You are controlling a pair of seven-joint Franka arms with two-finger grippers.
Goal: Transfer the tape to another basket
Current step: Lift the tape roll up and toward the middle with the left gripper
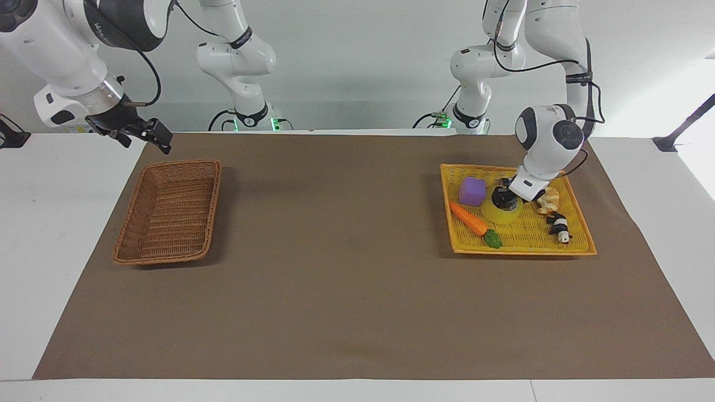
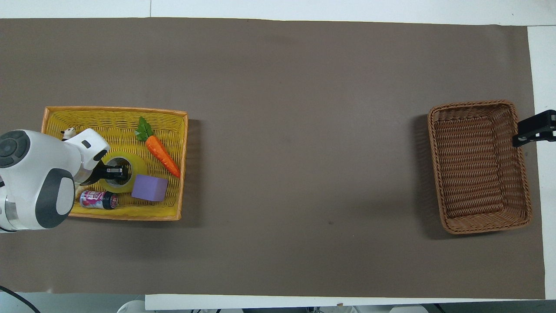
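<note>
The yellow tape roll (image 1: 507,215) lies flat in the yellow woven tray (image 1: 525,237) at the left arm's end of the table; in the overhead view the tape (image 2: 135,167) sits beside a purple cube. My left gripper (image 1: 501,199) is low over the roll, open, its tips down at the roll's core hole (image 2: 114,172). The brown wicker basket (image 1: 167,212) stands empty at the right arm's end (image 2: 478,169). My right gripper (image 1: 159,135) waits in the air beside the basket's edge farther from the tray.
The yellow tray (image 2: 108,118) also holds a purple cube (image 2: 149,188), a toy carrot (image 2: 161,153), a small can (image 2: 97,200), a panda toy (image 1: 558,226) and a pale crumpled thing (image 1: 548,200). Brown mat lies between tray and basket.
</note>
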